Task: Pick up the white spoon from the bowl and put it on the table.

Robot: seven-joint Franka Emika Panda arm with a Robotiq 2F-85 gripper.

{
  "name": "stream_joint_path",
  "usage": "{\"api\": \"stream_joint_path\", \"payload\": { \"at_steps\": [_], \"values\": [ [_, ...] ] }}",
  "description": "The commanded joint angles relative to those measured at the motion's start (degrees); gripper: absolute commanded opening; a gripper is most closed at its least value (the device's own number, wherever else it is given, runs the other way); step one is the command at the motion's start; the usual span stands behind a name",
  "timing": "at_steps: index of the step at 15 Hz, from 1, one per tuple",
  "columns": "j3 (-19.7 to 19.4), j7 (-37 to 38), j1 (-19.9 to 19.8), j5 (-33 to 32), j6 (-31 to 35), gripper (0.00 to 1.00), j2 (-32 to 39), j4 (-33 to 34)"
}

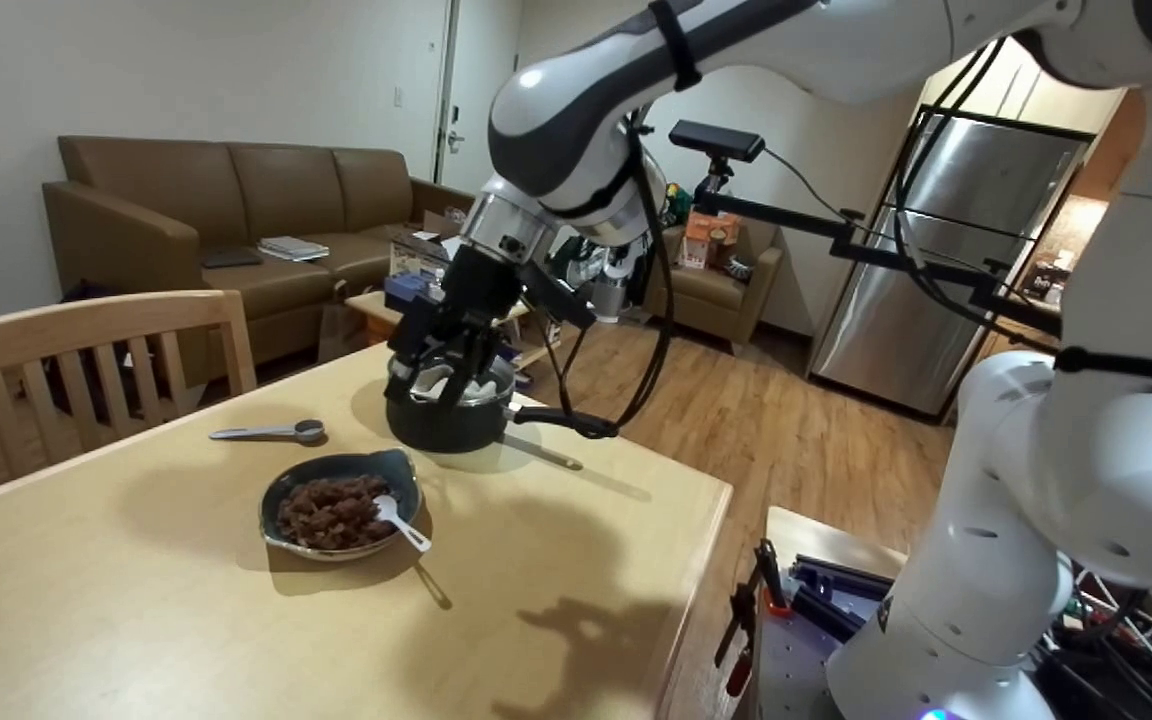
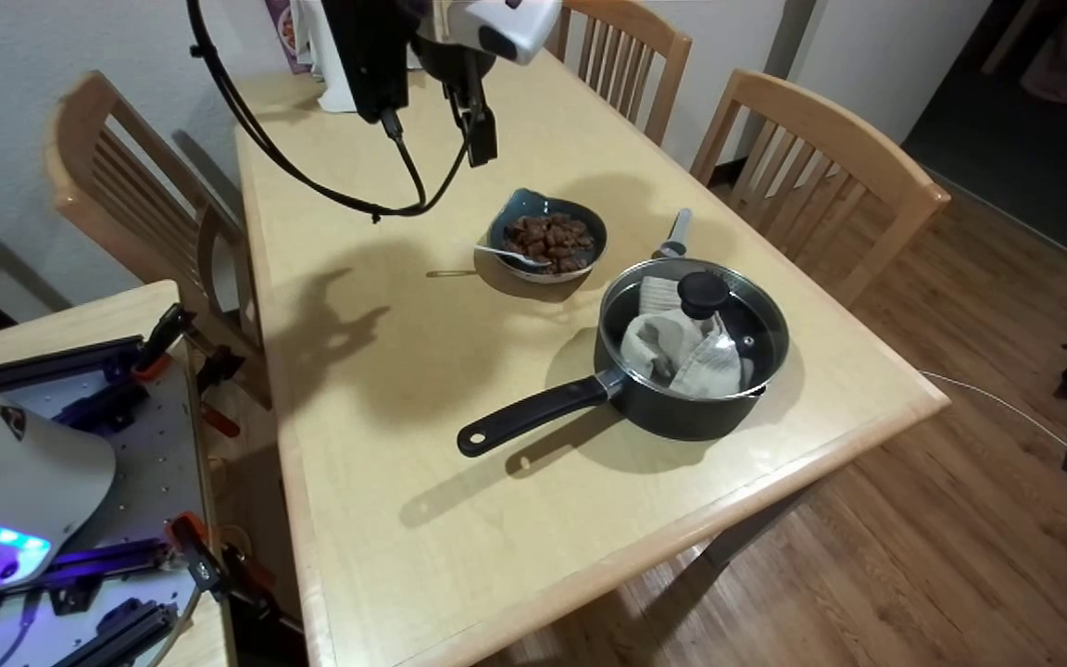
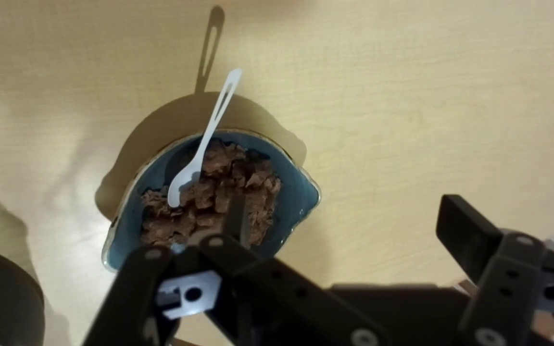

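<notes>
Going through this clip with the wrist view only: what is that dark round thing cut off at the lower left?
Observer: The black pot; in an exterior view it has a glass lid on.
Operator: Anything inside?
Observer: Yes, a whitish cloth shows through the lid.
Operator: Is the white spoon the only spoon out there?
Observer: No. In both exterior views a grey spoon lies on the table, outside the bowl.
</notes>
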Motion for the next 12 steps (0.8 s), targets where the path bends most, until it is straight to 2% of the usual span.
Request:
{"api": "stream_joint_path", "payload": {
  "at_steps": [1, 6, 7, 8, 11, 12],
  "values": [
    [3.3, 6.7, 0.5, -8.5, 2.4, 1.00, 4.7, 1.9],
    [3.7, 19.7, 0.7, -22.4, 2.5, 1.00, 8.9, 2.9],
    [3.9, 19.7, 0.4, -22.3, 1.7, 1.00, 10.0, 3.6],
    [4.5, 17.2, -0.2, -20.3, 1.5, 1.00, 7.7, 1.9],
    [4.5, 17.9, -0.2, -21.0, 1.5, 1.00, 9.6, 2.8],
    [4.0, 20.6, 0.3, -22.6, 2.9, 1.00, 9.4, 2.5]
  ]
}}
